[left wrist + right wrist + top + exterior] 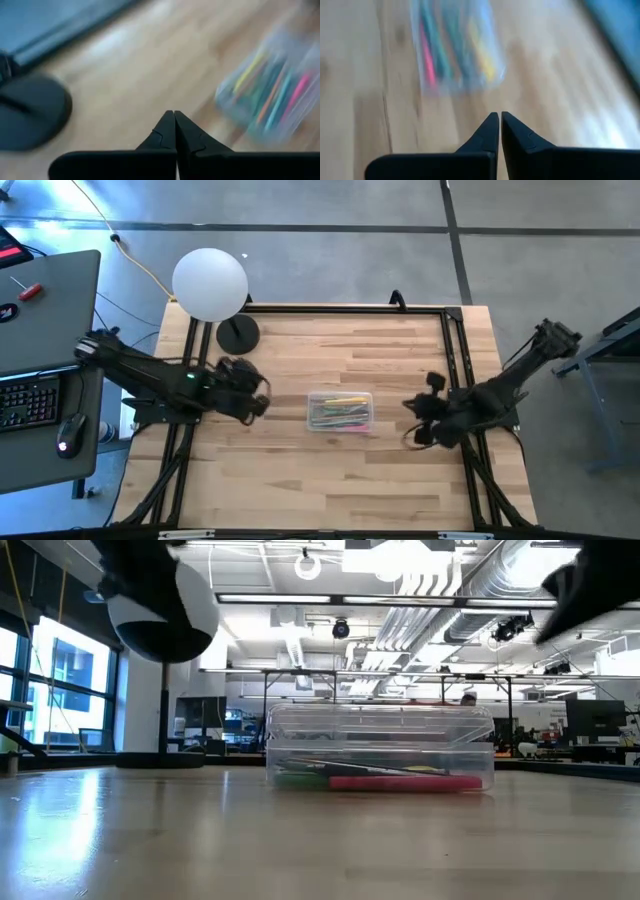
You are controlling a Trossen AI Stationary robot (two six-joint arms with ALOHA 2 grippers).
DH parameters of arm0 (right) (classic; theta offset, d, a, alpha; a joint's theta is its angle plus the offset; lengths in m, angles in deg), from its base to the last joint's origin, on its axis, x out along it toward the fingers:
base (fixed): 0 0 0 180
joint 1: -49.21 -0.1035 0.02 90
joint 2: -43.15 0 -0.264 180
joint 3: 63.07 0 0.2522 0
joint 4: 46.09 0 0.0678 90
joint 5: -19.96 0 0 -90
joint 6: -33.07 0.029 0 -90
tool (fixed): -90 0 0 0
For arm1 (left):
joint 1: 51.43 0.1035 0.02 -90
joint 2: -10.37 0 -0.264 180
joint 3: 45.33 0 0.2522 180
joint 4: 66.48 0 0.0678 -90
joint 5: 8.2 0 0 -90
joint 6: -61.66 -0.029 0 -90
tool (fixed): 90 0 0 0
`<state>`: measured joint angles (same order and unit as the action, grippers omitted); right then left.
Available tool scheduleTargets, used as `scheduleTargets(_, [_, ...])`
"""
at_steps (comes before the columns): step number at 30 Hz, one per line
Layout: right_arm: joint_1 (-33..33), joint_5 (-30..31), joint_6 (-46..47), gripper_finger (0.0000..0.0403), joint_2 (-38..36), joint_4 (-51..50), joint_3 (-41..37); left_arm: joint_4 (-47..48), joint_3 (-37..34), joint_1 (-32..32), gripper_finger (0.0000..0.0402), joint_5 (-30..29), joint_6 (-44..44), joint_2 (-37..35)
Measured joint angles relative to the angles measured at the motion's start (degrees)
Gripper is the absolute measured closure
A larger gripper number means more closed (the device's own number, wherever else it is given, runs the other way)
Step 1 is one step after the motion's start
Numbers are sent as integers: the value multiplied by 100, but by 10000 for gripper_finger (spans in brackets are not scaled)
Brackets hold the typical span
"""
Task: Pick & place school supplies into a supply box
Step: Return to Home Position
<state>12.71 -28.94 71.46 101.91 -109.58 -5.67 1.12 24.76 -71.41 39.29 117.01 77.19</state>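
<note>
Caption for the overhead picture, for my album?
Closed supply box of pens and pencils on the table; left gripper and right gripper, both shut, flank it without touching.

Grey concrete floor (330, 205) surrounds the wooden tabletop (330, 490). A grey desk (55, 300) with keyboard (28, 402) and mouse (68, 432) stands left. Beyond lie tall windows (60, 685), bare ceiling ducts (480, 600) and bright strip lights (270, 597).

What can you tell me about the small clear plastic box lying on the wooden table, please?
The small clear rectangular plastic supply box lies flat near the middle of the light wooden table, with its lid down. Through its see-through walls, thin pink, green and yellow sticks show, lying lengthwise. Only the table touches it. The left gripper and right gripper, both shut, stand clear on either side.
</note>
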Motion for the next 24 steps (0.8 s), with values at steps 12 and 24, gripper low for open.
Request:
scheduleTargets(12, [1166, -888, -2930, 403, -362, 7556, -2876, -6414, -1464, 583, 392, 1396, -2763, 1069])
scheduleTargets(24, [1773, -2208, -2338, 403, 2238, 8065, -2356, -7126, -298, 985, 392, 3017, -2557, 3686])
